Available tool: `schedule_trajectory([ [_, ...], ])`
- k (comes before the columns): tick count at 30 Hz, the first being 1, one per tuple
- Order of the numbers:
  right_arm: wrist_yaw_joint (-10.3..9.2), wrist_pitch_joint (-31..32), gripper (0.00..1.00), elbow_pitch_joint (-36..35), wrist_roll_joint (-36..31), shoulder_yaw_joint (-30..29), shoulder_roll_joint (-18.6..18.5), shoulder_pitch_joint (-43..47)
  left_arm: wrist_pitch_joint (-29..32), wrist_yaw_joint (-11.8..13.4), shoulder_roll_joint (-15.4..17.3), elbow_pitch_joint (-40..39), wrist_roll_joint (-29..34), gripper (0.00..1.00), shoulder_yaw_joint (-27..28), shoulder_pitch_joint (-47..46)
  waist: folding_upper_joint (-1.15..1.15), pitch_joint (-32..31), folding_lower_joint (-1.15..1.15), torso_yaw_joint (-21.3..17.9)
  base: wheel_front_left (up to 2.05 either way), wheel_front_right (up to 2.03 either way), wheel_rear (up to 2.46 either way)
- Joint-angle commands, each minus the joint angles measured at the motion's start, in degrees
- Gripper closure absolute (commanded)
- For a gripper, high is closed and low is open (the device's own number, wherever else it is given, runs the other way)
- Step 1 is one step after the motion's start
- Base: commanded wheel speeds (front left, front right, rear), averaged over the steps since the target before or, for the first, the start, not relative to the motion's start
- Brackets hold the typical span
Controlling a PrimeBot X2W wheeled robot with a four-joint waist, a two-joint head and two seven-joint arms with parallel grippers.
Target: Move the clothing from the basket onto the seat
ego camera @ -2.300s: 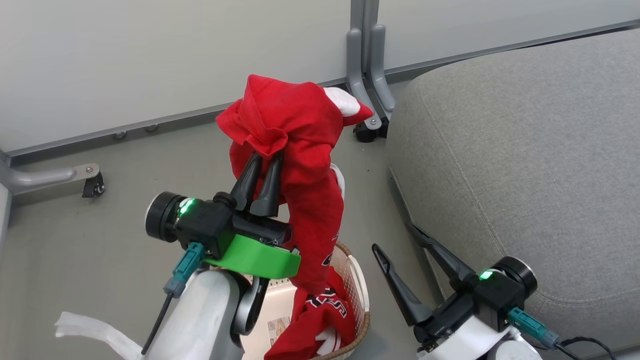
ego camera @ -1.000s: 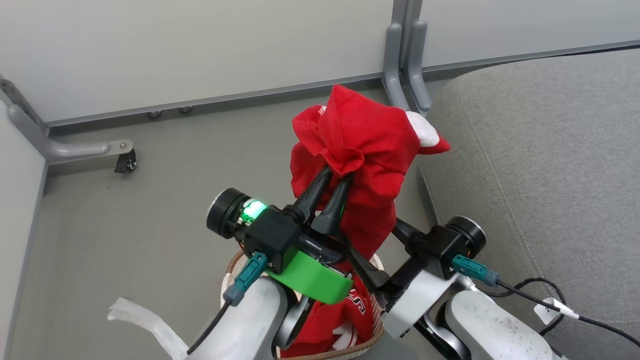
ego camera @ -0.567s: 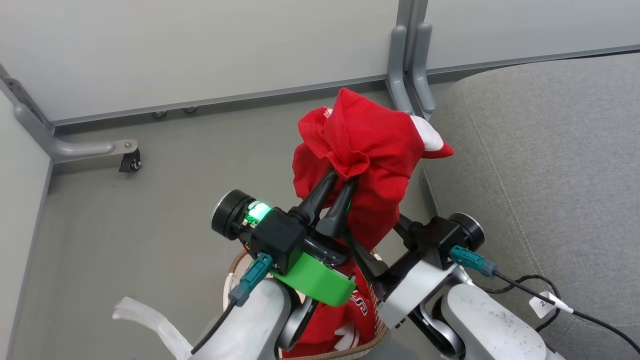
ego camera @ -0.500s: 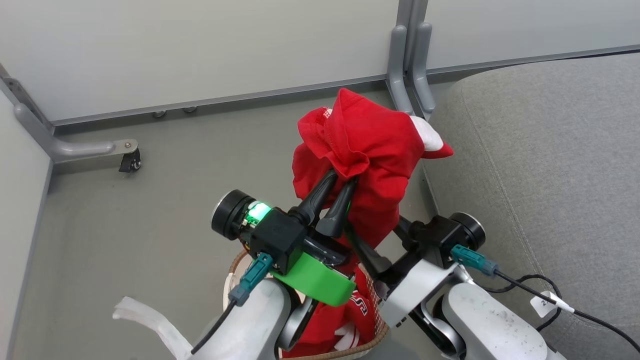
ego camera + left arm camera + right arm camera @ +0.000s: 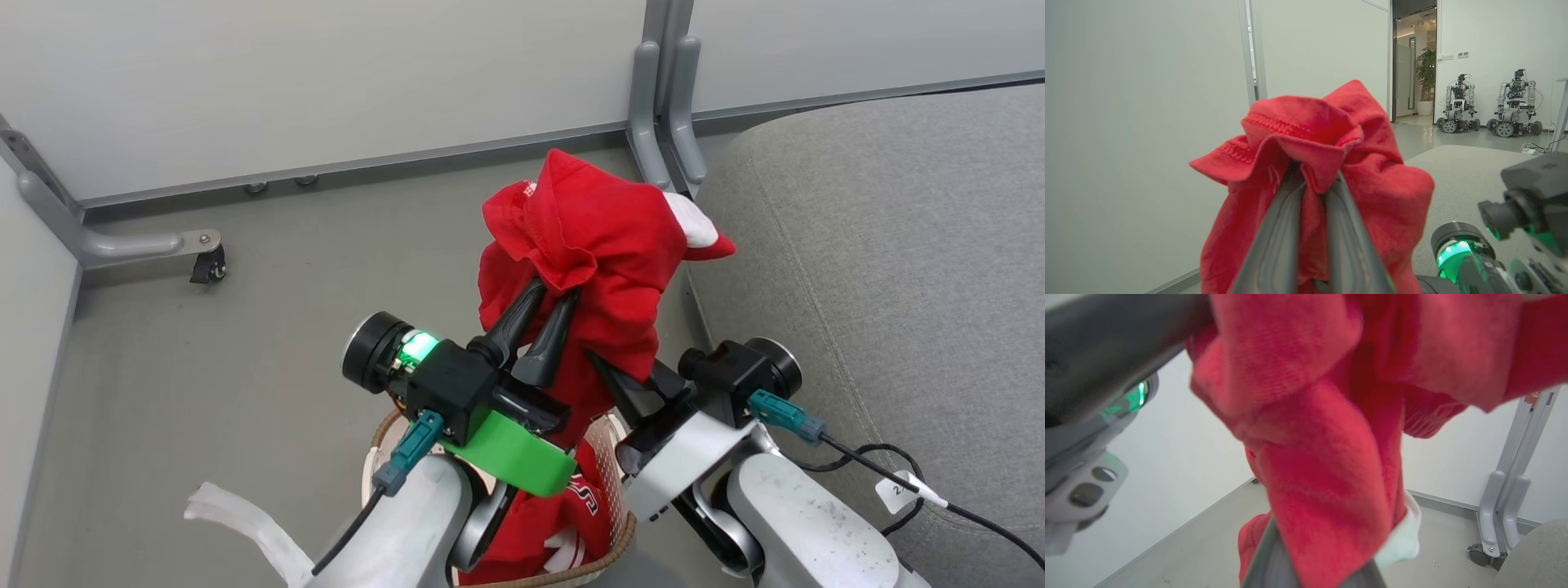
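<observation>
Red clothing [image 5: 604,245] hangs lifted over the basket [image 5: 606,469] at six o'clock, pinched high by the left claw [image 5: 553,291] and lower by the right claw [image 5: 602,369]; next, swing it toward three o'clock onto the seat [image 5: 882,245].

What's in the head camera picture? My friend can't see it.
The left gripper and right gripper both pinch a red garment, held up over a cream laundry basket with more red clothing inside. A grey seat is at the right.

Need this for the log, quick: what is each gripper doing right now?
Left gripper: closed, holding the bright red fabric garment up.
Right gripper: closed on the same garment's hanging part.
</observation>
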Motion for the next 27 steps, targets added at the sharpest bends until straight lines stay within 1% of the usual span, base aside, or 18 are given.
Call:
schedule_trajectory([
  [1,-0.04,-0.18,1.00,-0.37,0.15,-0.32,0.12,0.65,-0.02,0.11,0.16,0.10,0.50,1.00,0.17,-0.21,0.00,-0.01,0.00,-0.02,0.00,0.00,0.00],
  [19,-0.04,-0.18,1.00,-1.17,-0.01,-0.19,-0.08,1.50,-0.02,-0.16,0.16,0.52,0.84,1.00,-0.01,0.82,0.00,-0.58,0.00,-0.02,0.00,0.00,0.00],
  [20,-0.04,-0.18,1.00,-1.25,-0.02,-0.21,-0.09,1.51,-0.02,-0.03,0.17,0.89,0.72,0.94,-0.02,0.98,0.00,-0.62,0.00,-0.02,0.00,0.00,0.00],
  [21,-0.04,-0.18,1.00,-1.31,0.01,-0.24,-0.13,1.54,-0.02,0.07,0.17,1.18,0.68,0.51,-0.05,1.02,0.00,-0.65,0.00,-0.02,0.00,0.00,0.00],
  [22,-0.04,-0.18,1.00,-1.43,0.05,-0.40,-0.12,1.54,-0.02,0.28,0.17,1.36,0.75,0.13,0.07,0.99,0.00,-0.67,0.00,-0.01,0.00,0.00,0.00],
  [23,-0.04,-0.18,1.00,-1.59,0.05,-0.62,-0.13,1.58,-0.02,0.46,0.17,1.68,0.75,0.00,0.23,1.08,0.00,-0.70,0.00,0.00,0.00,0.00,0.00],
  [27,-0.04,-0.18,1.00,-2.20,-0.22,-1.36,-0.14,2.00,-0.02,0.49,0.17,2.23,1.02,0.00,0.94,1.45,0.00,-0.83,0.00,0.20,0.00,0.00,0.00],
])
